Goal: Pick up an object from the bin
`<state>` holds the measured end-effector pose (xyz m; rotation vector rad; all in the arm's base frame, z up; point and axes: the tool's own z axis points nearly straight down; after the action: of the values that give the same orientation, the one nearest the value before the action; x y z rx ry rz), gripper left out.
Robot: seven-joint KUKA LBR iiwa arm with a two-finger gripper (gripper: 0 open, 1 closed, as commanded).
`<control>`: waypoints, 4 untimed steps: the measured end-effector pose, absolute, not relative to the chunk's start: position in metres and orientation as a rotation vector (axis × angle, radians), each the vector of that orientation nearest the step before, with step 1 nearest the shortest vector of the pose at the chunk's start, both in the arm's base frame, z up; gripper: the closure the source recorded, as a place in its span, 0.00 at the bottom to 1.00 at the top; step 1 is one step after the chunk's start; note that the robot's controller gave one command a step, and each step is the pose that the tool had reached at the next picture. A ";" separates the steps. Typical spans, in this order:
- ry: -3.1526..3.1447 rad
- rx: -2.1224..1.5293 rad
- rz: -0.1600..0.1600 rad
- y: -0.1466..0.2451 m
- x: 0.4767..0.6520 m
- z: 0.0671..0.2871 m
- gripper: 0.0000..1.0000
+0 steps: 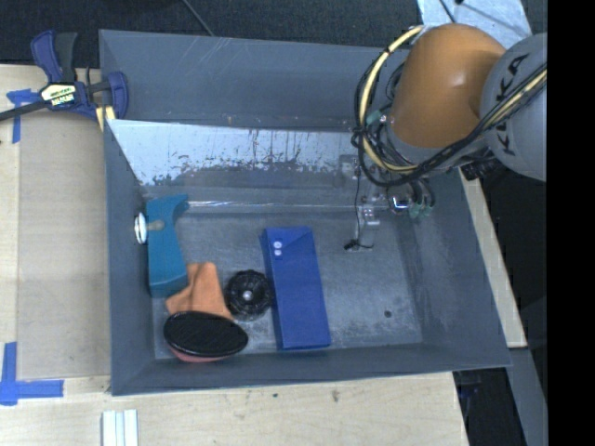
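The arm comes in from the right, its rounded orange cover (pixel 446 82) glossy and smooth, with black and yellow cables (pixel 376 147) looped round it. Below it hangs the gripper (pixel 357 243), slim and metallic, low in the right half of the grey metal bin (pixel 279 72). Nothing is in its grasp, and whether it is set wide or narrow I cannot tell from up here. It hangs over bare, scuffed bin floor.

Nearest thing is the blue box (pixel 296 291), just to the gripper's left and apart from it. It is a flat, long rectangle lying flat on the floor in the middle of the bin, running from mid-floor towards the near wall. Its surface is matt deep blue, with a folded-looking flap and a small white mark at the far end.

Left of it, a small heap sits in the near-left corner. A black round disc (pixel 247 293) with a ribbed, knob-like face lies right beside the box. An orange lump (pixel 197 288), soft and crumpled like cloth or foam, touches the disc. Below those lies a black oval piece (pixel 205 334) with a reddish rim, shiny on top. A teal bottle-shaped thing (pixel 165 249) with a white end lies lengthwise along the left wall.

The bin's far wall shows scratches and dark streaks.
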<state>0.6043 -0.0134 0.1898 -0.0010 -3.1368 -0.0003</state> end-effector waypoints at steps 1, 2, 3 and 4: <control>-3.145 -0.001 0.000 -0.013 0.606 0.195 0.00; -3.150 0.054 0.003 0.010 0.614 0.171 0.00; -3.144 0.112 -0.001 0.023 0.584 0.112 0.00; -3.146 0.019 0.000 0.065 0.598 0.099 0.00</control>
<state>0.5981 0.0652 0.0994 0.0187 -3.1455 0.0003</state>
